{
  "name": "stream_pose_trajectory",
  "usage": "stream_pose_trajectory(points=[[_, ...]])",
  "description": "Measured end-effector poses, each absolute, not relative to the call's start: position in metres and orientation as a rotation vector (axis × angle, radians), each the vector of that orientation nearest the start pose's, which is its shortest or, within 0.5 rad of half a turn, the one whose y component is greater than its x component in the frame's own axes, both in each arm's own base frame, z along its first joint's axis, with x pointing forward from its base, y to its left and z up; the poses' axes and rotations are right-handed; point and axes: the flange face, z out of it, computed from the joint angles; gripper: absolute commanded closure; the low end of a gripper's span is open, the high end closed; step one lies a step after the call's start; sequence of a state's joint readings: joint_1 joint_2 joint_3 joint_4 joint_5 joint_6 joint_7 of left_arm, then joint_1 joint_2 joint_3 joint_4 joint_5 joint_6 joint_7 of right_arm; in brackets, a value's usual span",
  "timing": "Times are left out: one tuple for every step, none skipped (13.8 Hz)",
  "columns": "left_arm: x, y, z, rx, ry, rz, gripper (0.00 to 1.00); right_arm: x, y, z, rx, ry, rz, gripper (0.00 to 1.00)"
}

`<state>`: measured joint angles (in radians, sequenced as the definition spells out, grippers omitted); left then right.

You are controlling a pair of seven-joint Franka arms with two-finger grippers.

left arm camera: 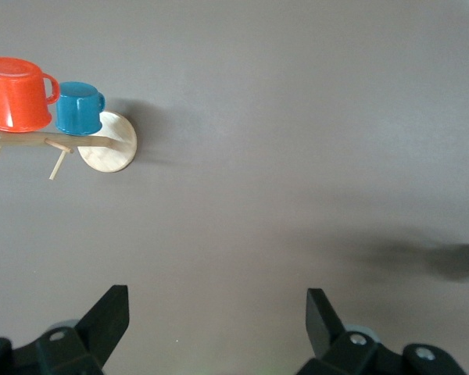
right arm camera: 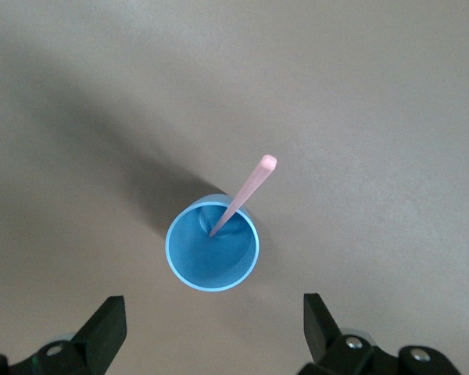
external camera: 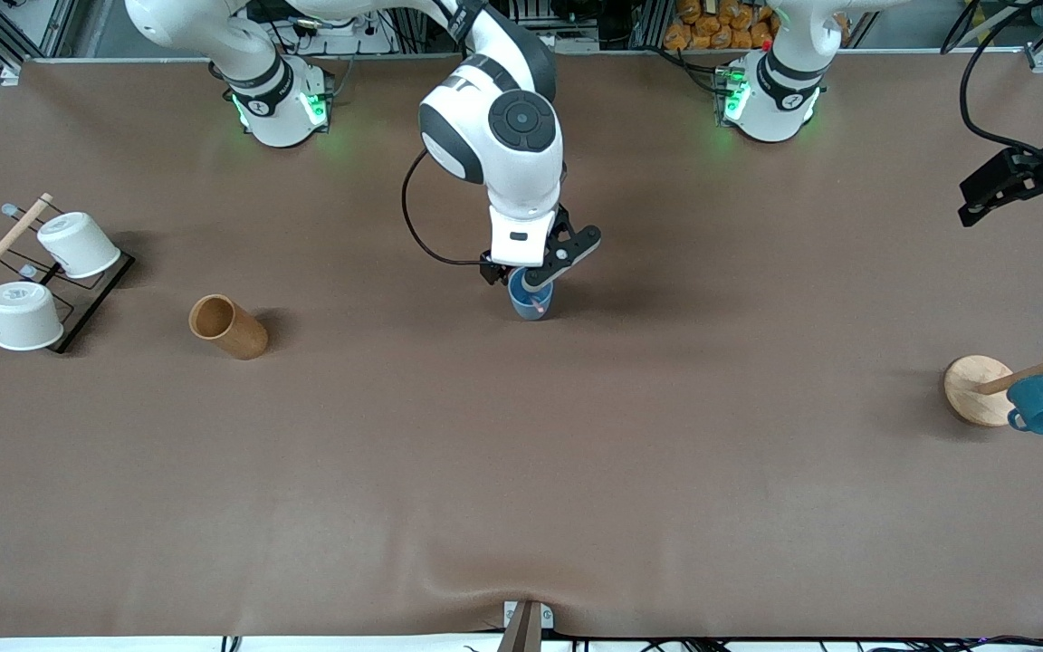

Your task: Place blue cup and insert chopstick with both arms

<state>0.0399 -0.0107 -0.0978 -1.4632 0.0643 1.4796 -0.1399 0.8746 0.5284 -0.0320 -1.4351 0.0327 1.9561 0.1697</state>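
A brown bench (external camera: 521, 471) holds a small light-blue cup (external camera: 531, 299) standing upright near its middle. A thin pale pink chopstick (right arm camera: 242, 197) stands inside the cup, its lower end on the cup's floor and its upper end leaning against the rim.

The right end effector (external camera: 535, 272) hangs directly over the cup; in the right wrist view its two fingers (right arm camera: 102, 332) are spread wide to either side of the cup, touching neither cup nor chopstick.

The left end effector (external camera: 1019, 186) waits in the air over the left arm's end of the bench, its fingers (left arm camera: 109, 316) also spread and empty.

Near it, a wooden rack with a round base (external camera: 979, 389) carries a teal mug (external camera: 1042, 405) and what appears to be an orange mug (left arm camera: 16, 94), cut off at the front view's edge.

Toward the right arm's end stand a brown cylindrical cup (external camera: 228, 327) and a wire rack (external camera: 78, 299) bearing two white cups (external camera: 78, 244).
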Motion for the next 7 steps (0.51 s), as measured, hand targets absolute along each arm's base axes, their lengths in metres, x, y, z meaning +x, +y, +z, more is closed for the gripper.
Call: stream_pose_trajectory(points=[[0.541,-0.021,0.673,-3.076,-0.145,-0.052,0.0,0.464,0.53,0.39,-2.959,-1.022,0.014,0.0],[0.541,-0.02,0.673,-3.076,-0.148,-0.053,0.0,0.464,0.529,0.394,-2.96,-1.022,0.017,0.0],[0.541,-0.021,0.673,-3.076,-0.147,-0.053,0.0,0.463,0.527,0.398,-2.963,-1.022,0.027,0.0],[0.541,-0.021,0.673,-3.076,-0.146,-0.053,0.0,0.462,0.526,0.404,-2.964,-1.02,0.027,0.0],[0.541,-0.021,0.673,-3.076,-0.147,-0.053,0.0,0.462,0.524,0.411,-2.965,-1.017,0.024,0.0],[0.541,-0.021,0.673,-3.076,-0.147,-0.054,0.0,0.462,0.521,0.419,-2.968,-1.012,0.023,0.0],[0.541,-0.021,0.673,-3.076,-0.147,-0.054,0.0,0.462,0.517,0.426,-2.972,-1.007,0.025,0.0]])
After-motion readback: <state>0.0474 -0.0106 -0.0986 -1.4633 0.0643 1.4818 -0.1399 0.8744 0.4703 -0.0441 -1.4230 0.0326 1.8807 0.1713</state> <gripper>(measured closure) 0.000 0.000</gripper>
